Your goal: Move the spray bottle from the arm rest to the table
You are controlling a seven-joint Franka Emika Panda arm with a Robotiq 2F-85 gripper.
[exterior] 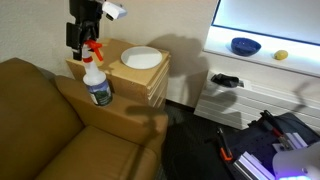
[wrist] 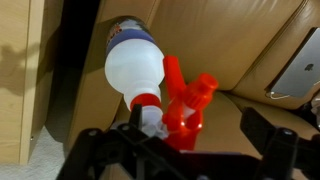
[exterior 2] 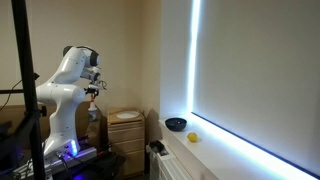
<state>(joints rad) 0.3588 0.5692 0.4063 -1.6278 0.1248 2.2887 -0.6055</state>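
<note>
Spray bottle (exterior: pixel 97 80) stood upright on the arm rest (exterior: pixel 115 118) of the sofa (exterior: pixel 35 110), at the end nearest a wooden block (exterior: pixel 150 88). The white bench (exterior: pixel 272 62) lay well apart beyond that block, carrying a blue bowl (exterior: pixel 245 45) and a small yellow thing (exterior: pixel 281 55). A plate (exterior: pixel 141 58) sat on the block. The claw (exterior: pixel 88 42) hung over the red trigger, jaws apart, holding nothing.
</note>
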